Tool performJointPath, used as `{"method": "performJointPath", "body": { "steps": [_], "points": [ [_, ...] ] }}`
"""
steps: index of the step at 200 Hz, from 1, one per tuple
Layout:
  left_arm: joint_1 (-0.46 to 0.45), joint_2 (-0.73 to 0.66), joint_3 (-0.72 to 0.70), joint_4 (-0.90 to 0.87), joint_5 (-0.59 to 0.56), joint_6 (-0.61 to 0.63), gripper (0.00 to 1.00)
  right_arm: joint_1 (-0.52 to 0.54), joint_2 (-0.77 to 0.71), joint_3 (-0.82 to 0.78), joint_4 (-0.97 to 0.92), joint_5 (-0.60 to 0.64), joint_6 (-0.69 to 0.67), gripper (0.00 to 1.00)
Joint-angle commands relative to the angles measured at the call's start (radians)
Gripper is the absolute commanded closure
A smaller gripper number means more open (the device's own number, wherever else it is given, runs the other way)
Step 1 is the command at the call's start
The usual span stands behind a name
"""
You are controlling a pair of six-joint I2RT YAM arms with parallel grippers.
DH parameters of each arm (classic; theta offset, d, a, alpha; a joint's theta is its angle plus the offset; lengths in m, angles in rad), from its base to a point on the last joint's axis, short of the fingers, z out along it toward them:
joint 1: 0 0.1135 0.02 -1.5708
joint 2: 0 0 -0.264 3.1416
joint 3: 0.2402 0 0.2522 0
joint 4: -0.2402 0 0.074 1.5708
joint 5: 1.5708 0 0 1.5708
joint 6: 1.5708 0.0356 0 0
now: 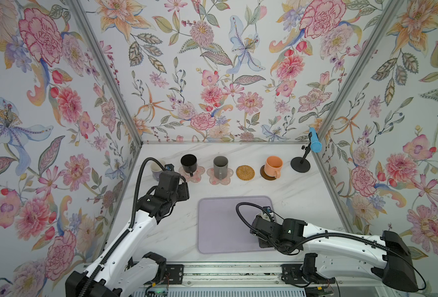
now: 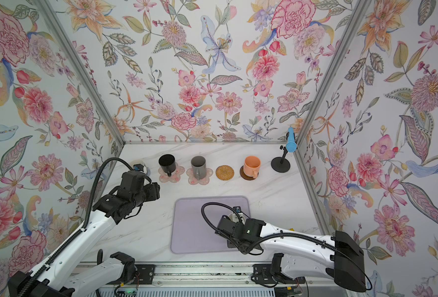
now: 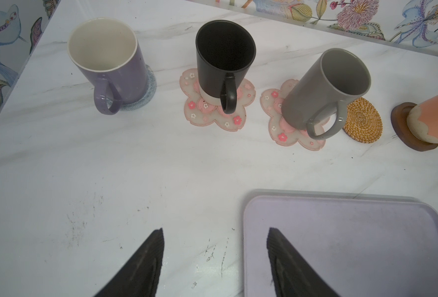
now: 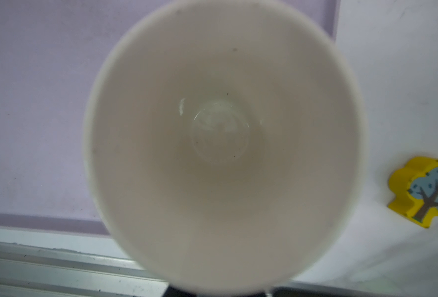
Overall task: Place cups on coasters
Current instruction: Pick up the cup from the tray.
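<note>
The right gripper squeezes the last cup over the purple mat, the left gripper is wide and empty, and next the cup should go onto the bare woven coaster.

The glossy lavender ceramic mug is showing cream inside; the translucent pink flower-shaped coasters are carrying pink and white blossoms; the round woven rattan coaster is glowing golden; the wallpaper is blooming pastel florals.
</note>
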Motion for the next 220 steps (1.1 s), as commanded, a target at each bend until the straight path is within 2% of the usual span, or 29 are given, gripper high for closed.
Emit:
{"method": "performJointPath", "body": {
  "steps": [1, 108, 220],
  "points": [
    [0.011, -0.013, -0.016, -0.006, -0.001, -0.008, 0.33, -0.015, -0.022, 0.05, -0.02, 0.022, -0.047, 1.0],
    [0.015, 0.019, 0.012, -0.003, -0.01, -0.011, 0.33, -0.211, -0.024, 0.2, -0.018, 0.011, -0.3, 1.0],
    [0.018, 0.107, 0.138, -0.024, -0.052, -0.018, 0.33, -0.514, 0.152, 0.394, 0.097, -0.126, -0.623, 1.0]
  ]
}}
